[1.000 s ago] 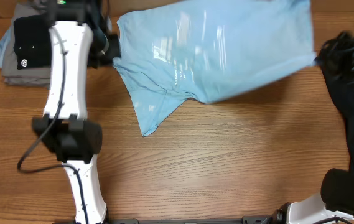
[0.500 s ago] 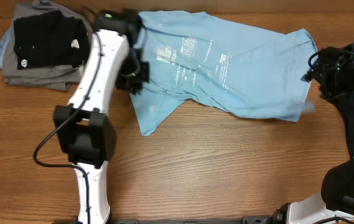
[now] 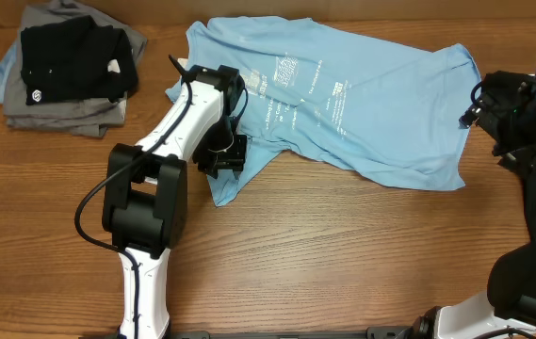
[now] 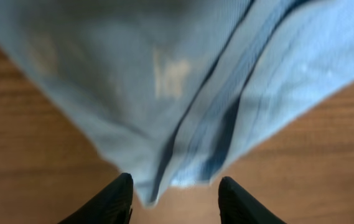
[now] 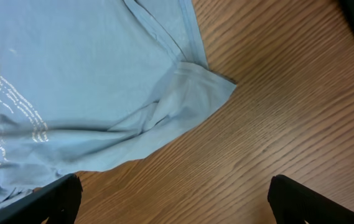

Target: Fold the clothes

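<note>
The left hand (image 4: 175, 204) has its two fingers (image 4: 111, 202) apart and clamped on nothing. The pointed tip of the light blue T-shirt (image 3: 362, 113) lies between the fingertips; whether cloth and fingers touch cannot be told. Seen from overhead, this hand sits over the shirt's narrow left flap, towards the left of the counter (image 3: 343, 254).

The right hand (image 5: 177, 208) is spread wide with nothing between its fingers, only bare wood below. A folded-over corner of the shirt lies just ahead of it. From overhead it stands at the counter's right edge, just beside the shirt's right end.

The T-shirt lies rumpled on the counter along the far edge, from left of centre almost to the right edge, with its white lettering (image 3: 291, 80) facing up. In the far left corner a black shirt (image 3: 70, 56) rests on folded grey garments (image 3: 60, 115), apart from the T-shirt.
</note>
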Robot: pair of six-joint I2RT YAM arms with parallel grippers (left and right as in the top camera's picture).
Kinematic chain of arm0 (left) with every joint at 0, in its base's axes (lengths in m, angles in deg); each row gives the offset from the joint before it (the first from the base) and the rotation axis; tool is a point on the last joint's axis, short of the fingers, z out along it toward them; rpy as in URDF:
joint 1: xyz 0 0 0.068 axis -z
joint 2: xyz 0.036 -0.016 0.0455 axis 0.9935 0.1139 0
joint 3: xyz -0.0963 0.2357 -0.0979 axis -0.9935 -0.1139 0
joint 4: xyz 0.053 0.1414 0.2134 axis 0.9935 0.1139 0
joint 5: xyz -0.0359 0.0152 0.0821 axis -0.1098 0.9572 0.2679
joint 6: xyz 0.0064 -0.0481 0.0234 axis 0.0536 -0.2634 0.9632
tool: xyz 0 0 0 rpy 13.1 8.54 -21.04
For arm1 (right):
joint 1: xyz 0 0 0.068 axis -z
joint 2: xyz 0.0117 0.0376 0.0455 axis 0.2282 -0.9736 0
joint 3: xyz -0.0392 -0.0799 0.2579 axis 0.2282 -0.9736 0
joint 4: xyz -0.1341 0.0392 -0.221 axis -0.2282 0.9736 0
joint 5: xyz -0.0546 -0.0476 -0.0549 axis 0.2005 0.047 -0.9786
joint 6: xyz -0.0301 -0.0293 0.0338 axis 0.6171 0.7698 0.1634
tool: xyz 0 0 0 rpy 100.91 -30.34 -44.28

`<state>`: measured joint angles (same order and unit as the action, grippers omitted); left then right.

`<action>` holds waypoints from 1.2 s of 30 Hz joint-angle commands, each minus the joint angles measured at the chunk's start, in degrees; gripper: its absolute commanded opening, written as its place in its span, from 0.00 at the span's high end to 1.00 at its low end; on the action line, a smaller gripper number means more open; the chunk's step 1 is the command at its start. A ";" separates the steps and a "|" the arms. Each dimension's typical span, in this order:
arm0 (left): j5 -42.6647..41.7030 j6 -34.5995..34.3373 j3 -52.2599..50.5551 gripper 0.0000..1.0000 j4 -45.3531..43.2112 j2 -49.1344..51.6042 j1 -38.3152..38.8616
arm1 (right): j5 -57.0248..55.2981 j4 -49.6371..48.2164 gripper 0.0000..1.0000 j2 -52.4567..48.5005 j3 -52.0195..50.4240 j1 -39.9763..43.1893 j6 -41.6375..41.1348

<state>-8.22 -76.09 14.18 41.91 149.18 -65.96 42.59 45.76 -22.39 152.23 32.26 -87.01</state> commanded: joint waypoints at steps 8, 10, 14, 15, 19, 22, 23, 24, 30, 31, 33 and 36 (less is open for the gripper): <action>-0.92 1.79 -7.80 0.55 -7.98 -1.51 -0.17 | 2.12 -4.83 0.00 1.01 -8.41 -0.37 -0.28; -2.56 3.78 -9.33 0.59 -9.11 -1.51 -0.17 | 3.15 -6.01 0.00 1.01 -9.66 -0.37 -0.31; -3.19 4.17 -12.22 0.70 -9.66 -1.51 -0.20 | 4.20 -7.39 0.00 1.01 -11.50 -0.37 -0.31; -3.23 4.11 -13.03 0.77 -9.35 -1.51 -0.20 | 4.17 -7.39 0.00 1.01 -11.76 -0.37 -0.28; -1.22 0.68 -14.34 0.96 -5.29 -1.51 -0.46 | 4.17 -7.28 0.01 1.01 -11.82 -0.37 -0.28; 3.50 -3.85 -14.34 0.96 -0.61 -1.53 -1.07 | 4.20 -7.13 0.02 1.01 -11.82 -0.37 -0.28; 4.90 -5.29 -14.32 0.96 0.74 -1.53 -1.36 | 4.20 -7.02 0.02 1.01 -11.85 -0.37 -0.31; 6.19 -6.58 -14.29 0.96 2.25 -1.53 -1.75 | 4.20 -6.86 0.02 1.01 -11.85 -0.37 -0.31; 13.60 -15.74 -13.57 0.96 10.73 -2.60 -4.50 | 4.20 -5.16 0.05 1.01 -11.85 -0.37 -0.28; 13.92 -16.39 -13.57 0.96 11.37 -3.13 -4.87 | 4.20 -4.83 0.05 1.01 -11.85 -0.37 -0.28; 13.92 -16.79 -13.57 0.96 12.31 -4.81 -5.31 | 4.20 -4.17 0.05 1.01 -11.85 -0.37 -0.31; 14.19 -17.40 -13.57 0.96 13.88 -8.37 -5.33 | 4.20 -3.85 0.05 1.01 -11.85 -0.37 -0.31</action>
<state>3.45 -89.94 0.38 54.43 146.01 -71.40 46.31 41.86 -22.37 140.62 32.22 -87.28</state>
